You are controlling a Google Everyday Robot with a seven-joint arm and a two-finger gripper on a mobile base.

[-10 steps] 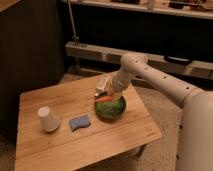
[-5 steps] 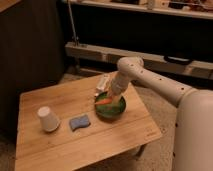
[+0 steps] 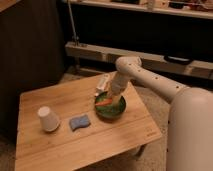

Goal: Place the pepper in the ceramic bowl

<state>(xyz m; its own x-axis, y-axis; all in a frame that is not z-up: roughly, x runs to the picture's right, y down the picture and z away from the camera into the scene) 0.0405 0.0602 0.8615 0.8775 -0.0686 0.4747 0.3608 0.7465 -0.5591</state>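
I see the low wooden table (image 3: 60, 145); round glossy green ceramic bowl (image 3: 111, 108) sits right under my gripper (image 3: 109, 93), w/ slender orange-red pepper (image 3: 105, 100) at the gripper tip, over the bowl's far side

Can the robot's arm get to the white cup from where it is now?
Probably yes. The gripper is at the ceramic bowl beside the pepper. The white cup stands farther left on the table, with only the blue sponge lying between.
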